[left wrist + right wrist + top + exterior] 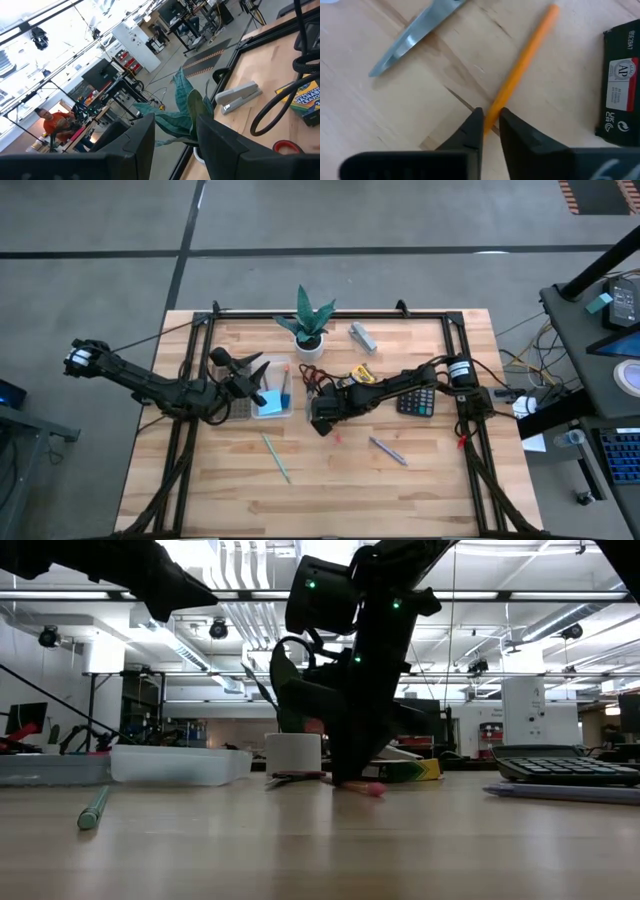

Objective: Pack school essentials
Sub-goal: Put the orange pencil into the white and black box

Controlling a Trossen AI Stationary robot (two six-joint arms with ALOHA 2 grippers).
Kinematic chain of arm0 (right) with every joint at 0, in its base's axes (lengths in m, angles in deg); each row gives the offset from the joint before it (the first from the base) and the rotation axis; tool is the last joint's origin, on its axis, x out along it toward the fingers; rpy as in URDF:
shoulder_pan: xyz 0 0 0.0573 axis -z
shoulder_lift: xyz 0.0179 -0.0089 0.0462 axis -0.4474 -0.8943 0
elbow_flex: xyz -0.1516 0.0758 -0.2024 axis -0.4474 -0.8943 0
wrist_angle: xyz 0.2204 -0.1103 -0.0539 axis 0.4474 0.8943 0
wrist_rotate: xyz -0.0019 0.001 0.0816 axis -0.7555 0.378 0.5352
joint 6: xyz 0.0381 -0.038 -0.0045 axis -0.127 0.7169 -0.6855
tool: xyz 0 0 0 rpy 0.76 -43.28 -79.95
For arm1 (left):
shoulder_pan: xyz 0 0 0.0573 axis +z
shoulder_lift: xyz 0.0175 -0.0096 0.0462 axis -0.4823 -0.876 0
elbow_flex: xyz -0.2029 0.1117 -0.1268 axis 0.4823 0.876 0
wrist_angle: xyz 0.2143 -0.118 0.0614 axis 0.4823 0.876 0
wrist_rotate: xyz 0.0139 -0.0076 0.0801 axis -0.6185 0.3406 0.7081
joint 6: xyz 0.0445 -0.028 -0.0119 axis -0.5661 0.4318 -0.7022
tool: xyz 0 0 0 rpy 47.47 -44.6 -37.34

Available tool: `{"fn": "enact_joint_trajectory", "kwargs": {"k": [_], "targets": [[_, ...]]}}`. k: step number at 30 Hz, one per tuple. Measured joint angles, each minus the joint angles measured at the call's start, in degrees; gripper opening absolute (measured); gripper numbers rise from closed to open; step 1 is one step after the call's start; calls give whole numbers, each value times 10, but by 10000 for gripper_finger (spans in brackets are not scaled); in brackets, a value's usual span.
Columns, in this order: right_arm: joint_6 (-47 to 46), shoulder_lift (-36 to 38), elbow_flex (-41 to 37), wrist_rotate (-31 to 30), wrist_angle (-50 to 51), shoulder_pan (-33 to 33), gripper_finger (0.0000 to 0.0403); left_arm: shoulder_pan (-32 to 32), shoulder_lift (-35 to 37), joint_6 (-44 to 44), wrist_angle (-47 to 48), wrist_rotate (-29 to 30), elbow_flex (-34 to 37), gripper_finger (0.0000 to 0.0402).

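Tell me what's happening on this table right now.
The right claw is down at the wooden table, its fingers closed around an orange pencil lying near the scissors blade. The left claw hangs open above the clear plastic box, which already holds something light blue. A green pencil, a purple pen, a stapler, a calculator and the crayon box lie out on the table, beside a potted plant.

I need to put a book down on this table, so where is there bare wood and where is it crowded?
Bare wood: the near strip of the table below the green pencil and the grey pen, plus the far right corner beyond the stapler. Crowded: the middle, around the clear tray, plant, crayon box, calculator and both grippers.
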Motion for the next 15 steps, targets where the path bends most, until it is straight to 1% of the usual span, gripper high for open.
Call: {"fn": "enact_joint_trajectory", "kwargs": {"k": [4, 9, 12, 14, 15], "targets": [[12, 1, 0, 0, -2, 0, 14, 0, 0, 0, 0, 0, 0, 128], [47, 11, -1, 7, 4, 1, 9, 0, 0, 4, -1, -5, 0, 128], [82, 28, -3, 30, 21, 1, 8, 0, 0, 19, 0, -13, 0, 128], [105, 45, -3, 44, 33, -1, 7, 0, 1, 32, 0, -41, 0, 128], [116, 55, -3, 48, 43, -3, 7, 0, 1, 37, 0, -65, 0, 128]]}}
